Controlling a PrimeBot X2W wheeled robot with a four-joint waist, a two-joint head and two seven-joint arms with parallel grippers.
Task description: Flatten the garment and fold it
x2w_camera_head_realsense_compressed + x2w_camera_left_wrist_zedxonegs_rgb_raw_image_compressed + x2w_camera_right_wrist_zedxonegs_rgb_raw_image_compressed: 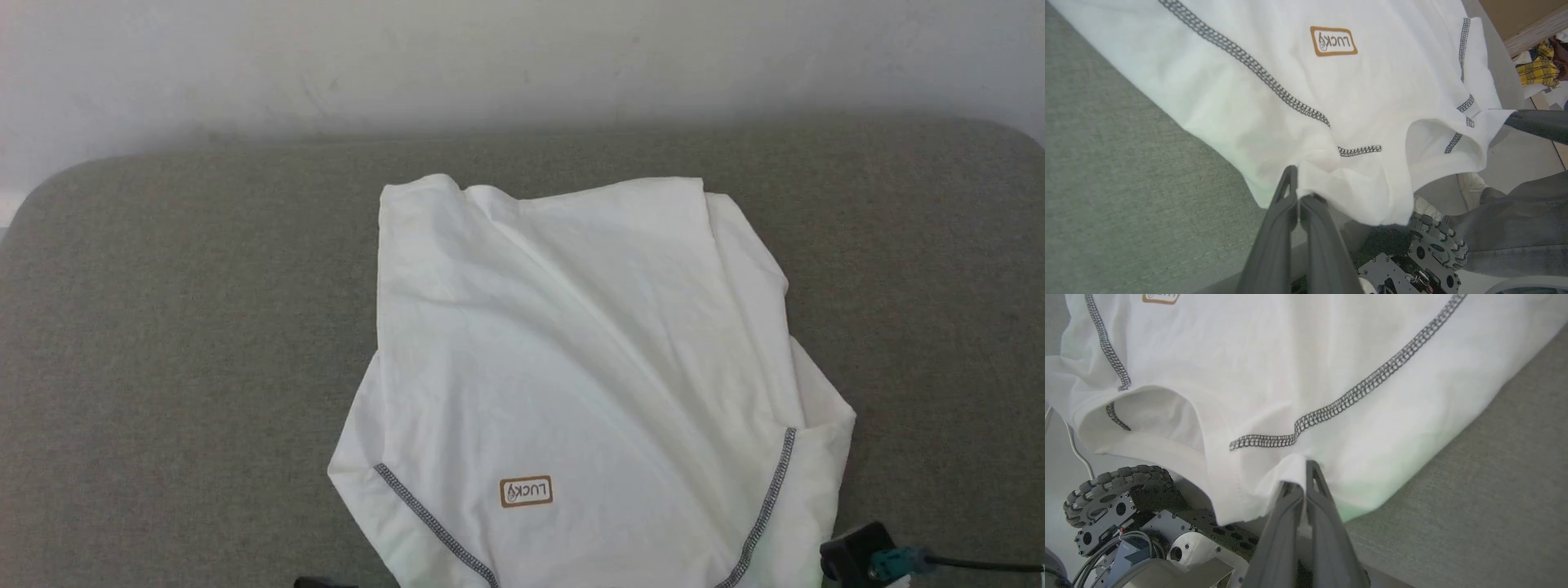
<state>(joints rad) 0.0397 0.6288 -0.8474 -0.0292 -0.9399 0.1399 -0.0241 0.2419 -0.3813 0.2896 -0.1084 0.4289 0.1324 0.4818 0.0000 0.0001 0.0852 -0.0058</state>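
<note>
Flattening looks like the step in hand: garment (571,343) lies creased on the grey desk (163,327), collar end hanging off the near edge, left jaws and right jaws each pinching fabric beside the neckline, so next probably needs an even, gentle pull.

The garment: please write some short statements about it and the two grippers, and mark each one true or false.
1. The garment rests mostly on a grey cloth surface. True.
2. The left gripper has its jaws open, clear of the cloth. False: they are shut on the garment's edge.
3. The right gripper has its jaws shut on the garment. True.
4. The seam stitching is red. False: it is dark grey.
</note>
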